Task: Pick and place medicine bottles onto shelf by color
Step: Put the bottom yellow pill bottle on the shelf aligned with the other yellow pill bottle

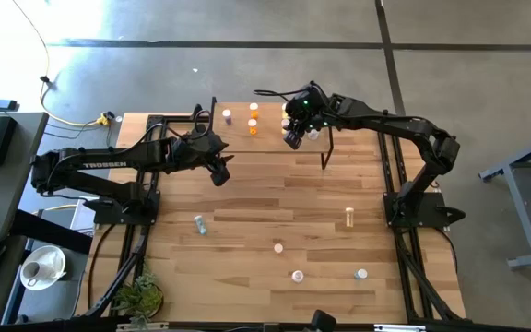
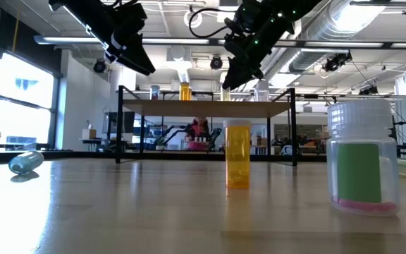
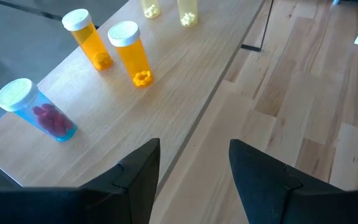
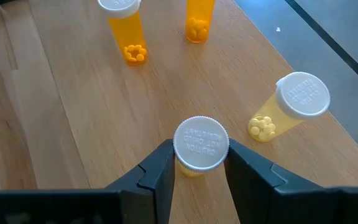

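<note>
The shelf (image 2: 203,107) stands at the table's far side. On its top are a pale blue bottle (image 3: 35,111), two orange bottles (image 3: 86,38) (image 3: 131,55) and two yellow ones. My right gripper (image 4: 199,163) is partly open around one yellow bottle (image 4: 201,143). The other yellow bottle (image 4: 291,106) stands free beside it on its base. My left gripper (image 3: 194,167) hangs open over the table by the shelf's near edge (image 3: 216,68), with nothing between its fingers. In the high view the left gripper (image 1: 219,175) is left of the right one (image 1: 293,138). My right gripper has the yellow bottle between its two fingers, one finger (image 4: 163,158) on each side just under the white cap (image 4: 201,132). The fingers slant down at it from the table's right and near side. The bottle stands upright on the shelf top; the cap hides its base.
Loose bottles are on the table's near half: a blue one lying on its side (image 1: 199,223), a yellow-orange one standing (image 2: 237,154), a pink-filled one with a green label (image 2: 361,159), and others (image 1: 297,275) (image 1: 361,273). Bare wood lies between them and the shelf.
</note>
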### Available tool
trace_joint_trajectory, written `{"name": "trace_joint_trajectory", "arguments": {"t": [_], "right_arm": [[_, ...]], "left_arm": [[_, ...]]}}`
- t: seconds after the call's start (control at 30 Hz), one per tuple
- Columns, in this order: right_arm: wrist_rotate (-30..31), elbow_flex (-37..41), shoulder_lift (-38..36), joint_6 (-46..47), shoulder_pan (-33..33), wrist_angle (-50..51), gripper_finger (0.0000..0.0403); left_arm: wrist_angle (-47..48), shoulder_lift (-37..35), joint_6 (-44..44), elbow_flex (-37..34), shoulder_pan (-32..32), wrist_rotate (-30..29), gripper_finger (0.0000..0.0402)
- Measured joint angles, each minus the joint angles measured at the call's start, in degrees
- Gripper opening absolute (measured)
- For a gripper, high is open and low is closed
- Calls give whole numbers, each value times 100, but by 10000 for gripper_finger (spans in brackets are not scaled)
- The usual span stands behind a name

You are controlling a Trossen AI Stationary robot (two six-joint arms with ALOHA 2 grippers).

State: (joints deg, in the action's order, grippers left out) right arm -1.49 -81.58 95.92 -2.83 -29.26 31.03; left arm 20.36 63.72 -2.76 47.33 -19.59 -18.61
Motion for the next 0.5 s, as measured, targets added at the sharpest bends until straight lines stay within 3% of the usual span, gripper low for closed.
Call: {"name": "trace_joint_trajectory", "arguments": {"t": [0.17, 0.5], "right_arm": [[301, 1, 20, -16, 0, 12, 137], [238, -11, 17, -15, 2, -37, 149]], "left_arm": [[0, 0, 0, 0, 0, 0, 184], [102, 0, 0, 0, 0, 0, 184]]}}
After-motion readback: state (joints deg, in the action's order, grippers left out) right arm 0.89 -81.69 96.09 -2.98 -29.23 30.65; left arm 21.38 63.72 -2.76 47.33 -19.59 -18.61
